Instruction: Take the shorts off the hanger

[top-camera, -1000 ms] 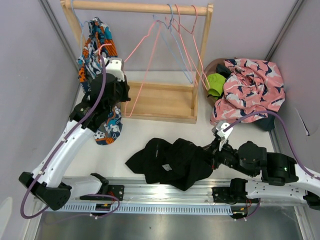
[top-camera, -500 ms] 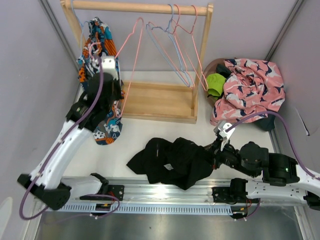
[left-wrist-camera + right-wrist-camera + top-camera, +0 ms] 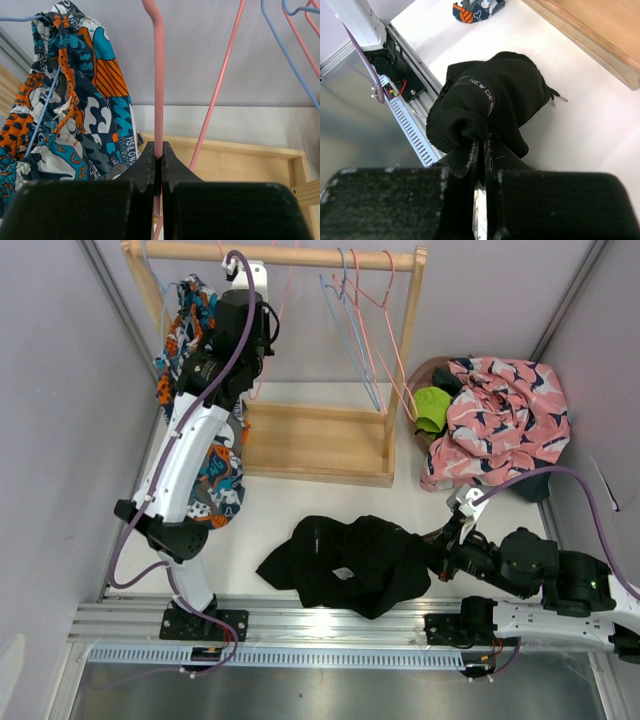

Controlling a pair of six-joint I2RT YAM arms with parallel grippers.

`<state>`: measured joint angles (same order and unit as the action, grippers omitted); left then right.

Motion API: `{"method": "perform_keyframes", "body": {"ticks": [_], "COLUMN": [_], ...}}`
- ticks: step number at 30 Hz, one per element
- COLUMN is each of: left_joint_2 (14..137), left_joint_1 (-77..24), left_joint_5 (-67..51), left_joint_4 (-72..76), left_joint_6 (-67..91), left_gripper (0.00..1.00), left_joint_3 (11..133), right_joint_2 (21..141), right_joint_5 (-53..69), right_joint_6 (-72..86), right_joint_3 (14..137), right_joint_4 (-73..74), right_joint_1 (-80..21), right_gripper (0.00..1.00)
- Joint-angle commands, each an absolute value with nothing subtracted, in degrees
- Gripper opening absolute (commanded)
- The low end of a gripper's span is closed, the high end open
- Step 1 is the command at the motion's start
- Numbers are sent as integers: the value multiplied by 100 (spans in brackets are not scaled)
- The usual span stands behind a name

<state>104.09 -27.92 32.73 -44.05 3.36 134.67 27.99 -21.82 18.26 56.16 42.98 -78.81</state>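
Observation:
My left gripper is raised up by the wooden rail and is shut on the wire of an empty pink hanger; the jaws pinch it in the left wrist view. The multicolour print shorts hang beside it on a blue hanger at the rail's left end, and show in the left wrist view. My right gripper is shut on the black shorts, which lie crumpled on the table; the wrist view shows the waistband bunched in the jaws.
The wooden rack has a tray base. Several empty blue and pink hangers hang at its right end. At the right, a round basket holds lime green shorts and pink printed shorts, with dark fabric beneath.
My left arm has swung up and back with the pink hanger, from beside the multicolour shorts to the rail. My right gripper has drawn slightly right with the black shorts.

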Motion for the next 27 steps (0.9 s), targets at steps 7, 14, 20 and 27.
{"method": "perform_keyframes", "body": {"ticks": [7, 14, 20, 27], "left_joint_2": [10661, 11390, 11610, 11181], "left_joint_1": [-2707, -2365, -2171, -2162], "left_joint_5": [3068, 2242, 1908, 1705], "left_joint_4": [-3973, -3955, -3973, -4140], "left_joint_6": [-202, -53, 158, 360], "left_gripper": [0, 0, 1, 21], "left_joint_3": [13992, 14316, 14195, 13460], "right_joint_2": [2848, 2892, 2918, 3102], "right_joint_5": [-2382, -2382, -2364, -2312], "right_joint_6": [1854, 1872, 1934, 1881], "right_joint_3": [5651, 5686, 5748, 5818], "right_joint_4": [4140, 4140, 4228, 4052], "right_joint_1": [-7919, -7928, -7919, -7919], "right_gripper": [0, 0, 0, 0]}}
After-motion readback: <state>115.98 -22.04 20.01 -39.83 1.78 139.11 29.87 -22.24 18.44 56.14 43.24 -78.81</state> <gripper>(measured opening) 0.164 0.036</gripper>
